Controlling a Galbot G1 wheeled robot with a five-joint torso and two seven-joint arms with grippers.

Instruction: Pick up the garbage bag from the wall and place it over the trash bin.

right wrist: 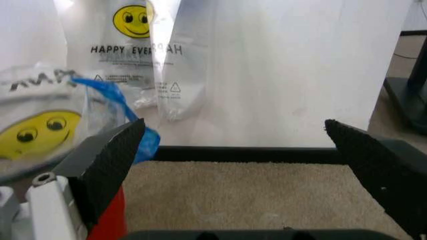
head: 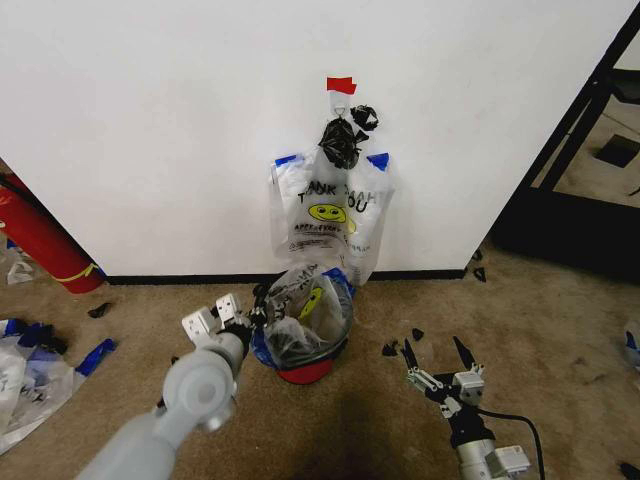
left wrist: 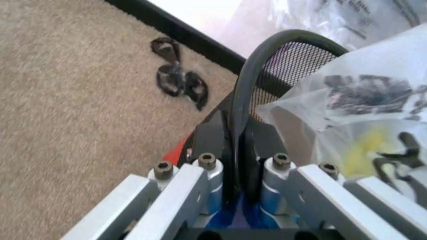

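Left gripper (head: 243, 312) pinched on trash bin (head: 335, 345) rim, clamping garbage bag (head: 305, 305) draped over the mesh. Right gripper (head: 437, 362) gaping wide, idle beside bin on carpet. Another smiley bag (head: 330, 215) hangs on wall (head: 150, 130). Lining nearly done; far edge unclear.

The head view looks forward and down at the wall (head: 150, 120) and carpet, from well back. The left wrist view sits right against the bin (left wrist: 293, 55) rim — very close. The right wrist view faces the wall low, nearby; all three share the bin and bag (right wrist: 40, 130).
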